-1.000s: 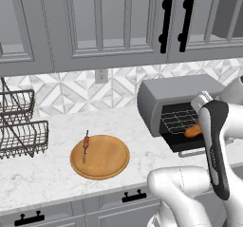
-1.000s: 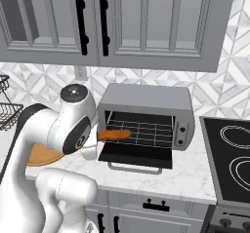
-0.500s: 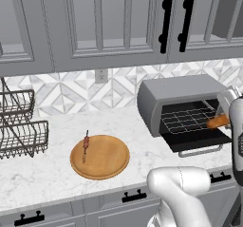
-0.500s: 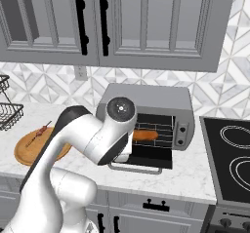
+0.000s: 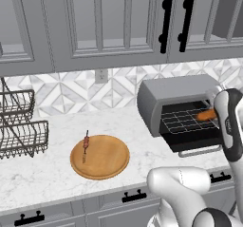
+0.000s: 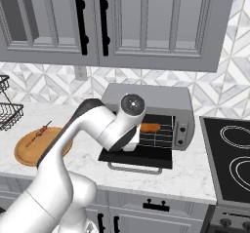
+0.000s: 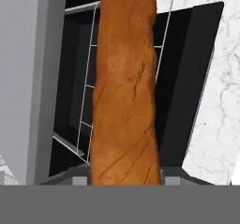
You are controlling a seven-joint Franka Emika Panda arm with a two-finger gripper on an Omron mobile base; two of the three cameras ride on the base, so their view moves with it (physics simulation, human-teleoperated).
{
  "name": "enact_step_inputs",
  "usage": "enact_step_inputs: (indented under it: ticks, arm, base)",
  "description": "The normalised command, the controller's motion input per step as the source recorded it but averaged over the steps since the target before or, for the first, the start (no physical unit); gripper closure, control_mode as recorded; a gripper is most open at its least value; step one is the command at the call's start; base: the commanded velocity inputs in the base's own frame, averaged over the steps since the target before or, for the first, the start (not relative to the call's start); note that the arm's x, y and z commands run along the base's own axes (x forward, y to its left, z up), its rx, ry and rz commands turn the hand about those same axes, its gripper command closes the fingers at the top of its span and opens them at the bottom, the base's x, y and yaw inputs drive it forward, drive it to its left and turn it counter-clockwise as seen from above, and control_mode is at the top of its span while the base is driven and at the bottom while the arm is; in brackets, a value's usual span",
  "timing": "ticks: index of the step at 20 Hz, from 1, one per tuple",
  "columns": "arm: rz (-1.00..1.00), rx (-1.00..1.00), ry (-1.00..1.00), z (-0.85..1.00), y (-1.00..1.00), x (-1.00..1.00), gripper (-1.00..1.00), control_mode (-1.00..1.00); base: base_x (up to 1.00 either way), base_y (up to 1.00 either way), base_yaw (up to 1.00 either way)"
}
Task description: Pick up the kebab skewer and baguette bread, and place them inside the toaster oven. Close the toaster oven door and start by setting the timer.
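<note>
The toaster oven (image 5: 178, 90) (image 6: 146, 96) stands on the counter with its door (image 5: 203, 142) (image 6: 146, 157) folded down flat. My gripper (image 7: 125, 177) is shut on the orange-brown baguette bread (image 7: 124, 92) (image 5: 207, 115) (image 6: 150, 127). The loaf is held just above the wire rack (image 7: 92, 92) in the oven's opening. In the right base view my hand reaches in from the left of the loaf. The kebab skewer (image 5: 86, 143) (image 6: 40, 132) lies on the round wooden board (image 5: 105, 159) (image 6: 29, 151), far left of the oven.
A wire dish rack (image 5: 19, 126) stands at the counter's left end. A black stovetop (image 6: 229, 154) adjoins the oven on the right. Upper cabinets (image 5: 118, 22) hang above the oven. The oven's knobs (image 6: 181, 134) sit on its right panel.
My arm has swung right and carried the baguette from the front left of the oven's opening to above the rack. Skewer and board have stayed put.
</note>
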Motion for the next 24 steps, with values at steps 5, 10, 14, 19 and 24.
enact_step_inputs:
  ticks: [5,10,14,19,24]
  arm:
    - [0.0,0.0,-0.01,-0.13,0.1,0.61,1.0,-1.0]
    - [0.0,0.0,0.0,-0.06,0.01,0.64,1.0,-1.0]
    - [0.0,0.0,0.0,-0.1,-0.01,0.49,1.0,-1.0]
    - [0.0,0.0,0.0,-0.47,-0.01,0.37,1.0,-1.0]
    - [0.0,0.0,0.0,-0.29,0.0,0.34,1.0,-1.0]
  base:
    - [0.0,0.0,0.0]
    - [0.0,0.0,0.0]
    - [0.0,0.0,0.0]
    - [0.0,0.0,0.0]
    - [0.0,0.0,0.0]
